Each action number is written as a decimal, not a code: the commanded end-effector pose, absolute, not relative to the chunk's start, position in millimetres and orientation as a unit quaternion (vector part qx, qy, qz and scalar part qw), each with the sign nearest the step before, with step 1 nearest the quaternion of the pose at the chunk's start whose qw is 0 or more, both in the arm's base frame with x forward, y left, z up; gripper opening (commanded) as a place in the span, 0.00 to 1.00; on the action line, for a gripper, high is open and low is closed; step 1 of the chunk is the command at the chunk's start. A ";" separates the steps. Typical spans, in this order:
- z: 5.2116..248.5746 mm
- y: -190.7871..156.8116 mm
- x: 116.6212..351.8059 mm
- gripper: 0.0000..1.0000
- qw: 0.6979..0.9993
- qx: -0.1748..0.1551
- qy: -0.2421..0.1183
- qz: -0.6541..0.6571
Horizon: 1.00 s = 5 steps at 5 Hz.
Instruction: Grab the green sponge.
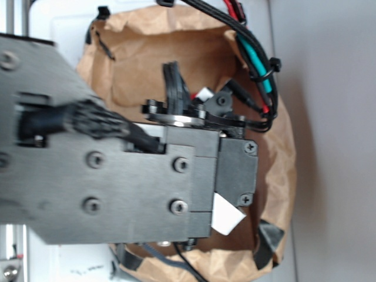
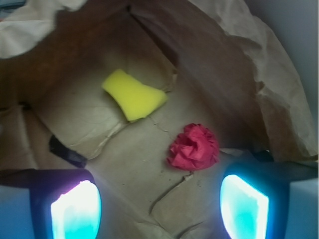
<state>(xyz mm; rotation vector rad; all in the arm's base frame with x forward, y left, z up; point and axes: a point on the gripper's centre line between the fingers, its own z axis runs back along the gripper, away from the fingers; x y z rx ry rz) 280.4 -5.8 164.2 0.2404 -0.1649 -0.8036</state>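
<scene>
In the wrist view the green sponge (image 2: 133, 94), a small yellow curved foam block, lies on brown paper at the upper middle. My gripper (image 2: 159, 209) hangs open above the paper at the bottom of the frame, its glowing pads (image 2: 76, 211) wide apart with nothing between them. The sponge lies well ahead of the fingertips, slightly left. In the exterior view the arm's black body (image 1: 147, 170) covers the paper's middle, so the sponge and the gripper's fingers are hidden there.
A red wrinkly cloth ball (image 2: 193, 147) lies just ahead of the right pad. Crumpled brown paper walls (image 2: 259, 79) rise around the working area (image 1: 153, 64). A black strap (image 2: 67, 151) lies at the left. Cables (image 1: 258, 64) run along the paper's right rim.
</scene>
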 end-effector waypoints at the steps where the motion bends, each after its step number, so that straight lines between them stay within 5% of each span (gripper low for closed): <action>1: 145.9 -20.8 285.6 1.00 0.893 0.142 -0.087 -0.418; 3: 128.6 -24.1 297.4 1.00 0.872 0.118 -0.095 -0.465; 5: 119.0 -22.6 311.3 1.00 0.856 0.045 -0.089 -0.508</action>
